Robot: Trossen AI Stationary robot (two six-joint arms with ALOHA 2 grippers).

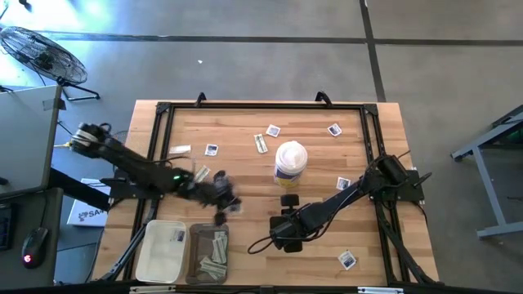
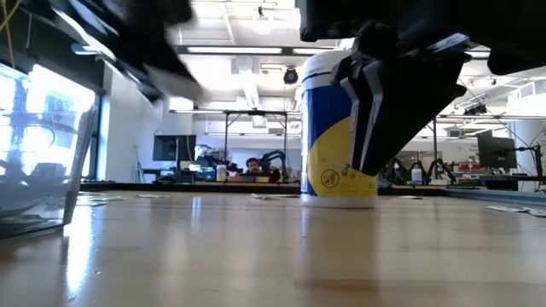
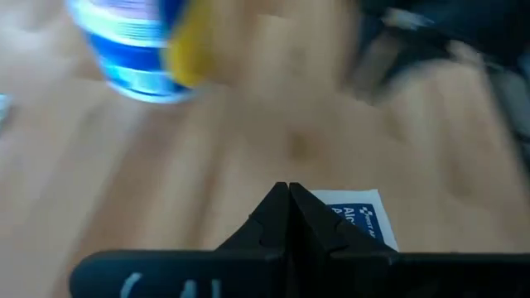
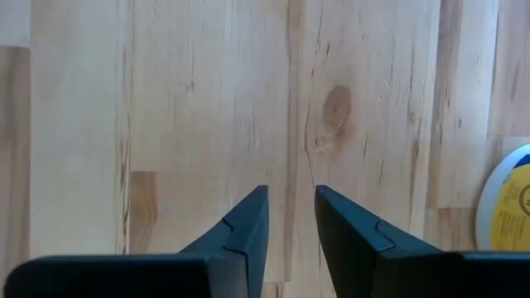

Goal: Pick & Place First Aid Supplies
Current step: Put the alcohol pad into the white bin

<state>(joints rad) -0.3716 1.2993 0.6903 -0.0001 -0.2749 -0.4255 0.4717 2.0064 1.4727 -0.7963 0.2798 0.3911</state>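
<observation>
Left wrist view: left hand (image 3: 288, 192) shut on square packet (image 3: 362, 217) (hidden overhead).

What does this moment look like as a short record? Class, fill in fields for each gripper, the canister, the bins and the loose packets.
Left gripper: shut, fingers together, over the table near the bins; a square white packet with blue print lies at its tips, grip unclear
Right gripper: open, empty, over bare wood
Canister: upright, mid-table, white lid
White bin: one square packet inside
Clear bin: holds narrow pale strips
Loose packets: several scattered, e.g. near the table's far edge and the near right corner
</observation>
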